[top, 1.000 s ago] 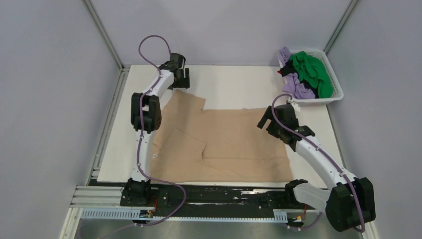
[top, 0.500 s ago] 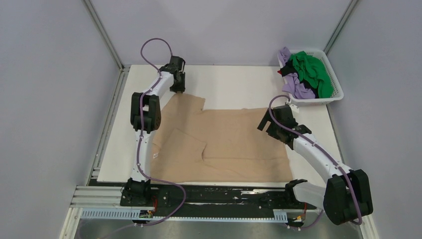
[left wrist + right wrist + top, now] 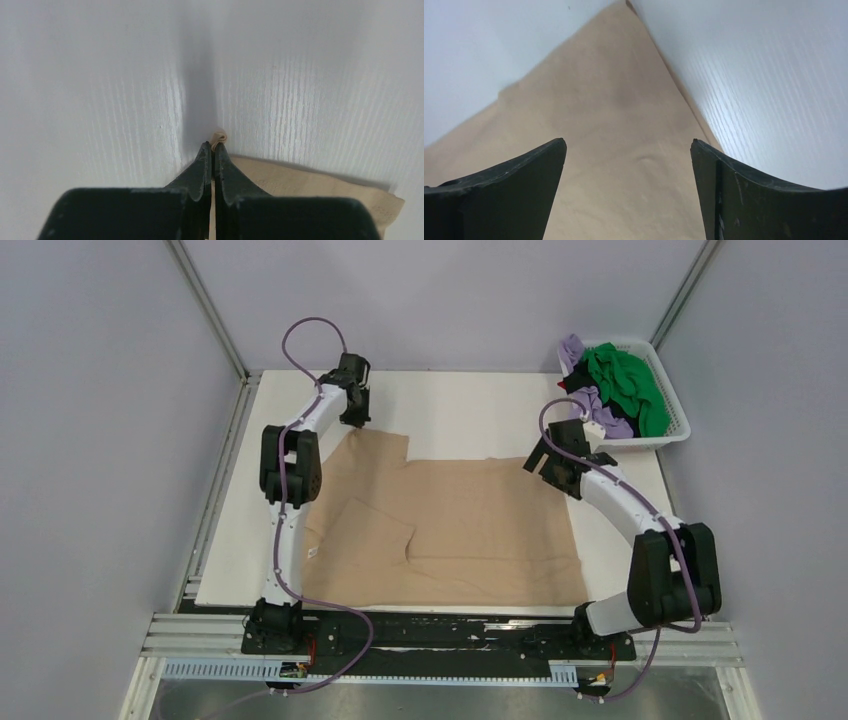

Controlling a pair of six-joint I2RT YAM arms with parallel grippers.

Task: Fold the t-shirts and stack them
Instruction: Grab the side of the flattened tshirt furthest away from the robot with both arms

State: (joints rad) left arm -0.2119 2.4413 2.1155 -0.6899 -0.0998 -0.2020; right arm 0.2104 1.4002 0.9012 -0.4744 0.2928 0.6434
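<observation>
Left gripper (image 3: 212, 150) is pinching 1 corner of 1 flat tan cloth t-shirt (image 3: 470, 520); right gripper (image 3: 629, 143) is hovering spread above it.

You have bright, even light from above in the top view, and the shadows are soft. In the left wrist view a grey shadow runs up the white table (image 3: 100, 100) from the left gripper (image 3: 211, 147). In the right wrist view the near fingers (image 3: 514, 185) are sharp, the tan shirt (image 3: 614, 125) slightly blurred.
</observation>
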